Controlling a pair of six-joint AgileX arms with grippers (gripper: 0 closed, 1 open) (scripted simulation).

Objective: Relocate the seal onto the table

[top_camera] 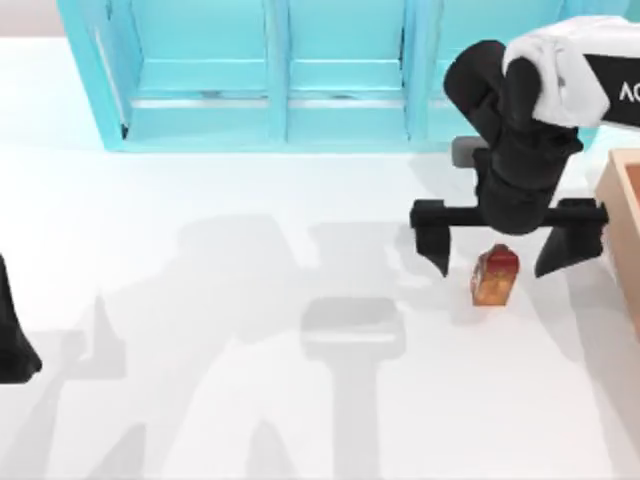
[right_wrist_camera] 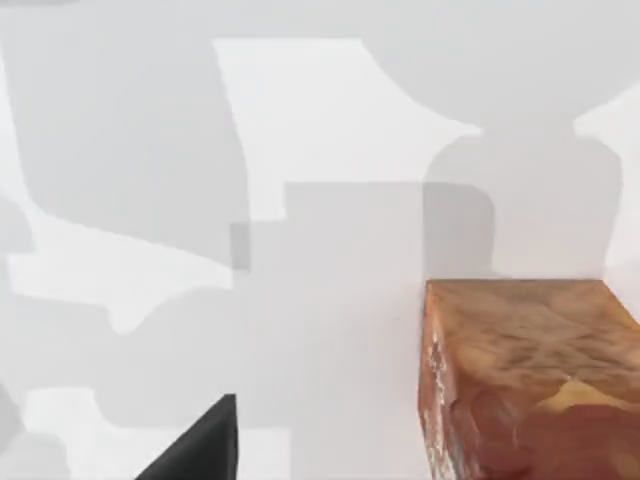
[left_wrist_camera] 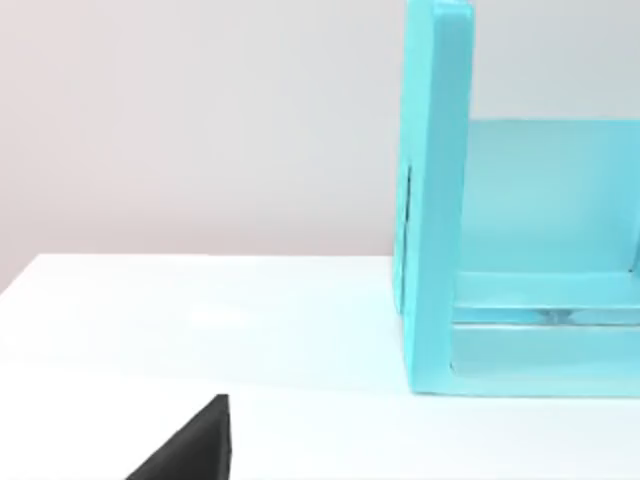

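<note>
The seal (top_camera: 495, 275), glossy orange-brown (dark red on top), stands on the white table (top_camera: 200, 300). The right gripper (top_camera: 497, 262) hangs spread wide around it, fingers apart from it.

You see a glossy seal (top_camera: 495, 275) with mottled orange-brown sides, a smooth matt white table (top_camera: 200, 300), a smooth painted-looking turquoise shelf unit (top_camera: 270, 70), a tan wood-like box (top_camera: 625, 215), matt black right gripper (top_camera: 508, 255)

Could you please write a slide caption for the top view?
Right pincer open above the seal on the table; left arm parked at the left edge.
</note>
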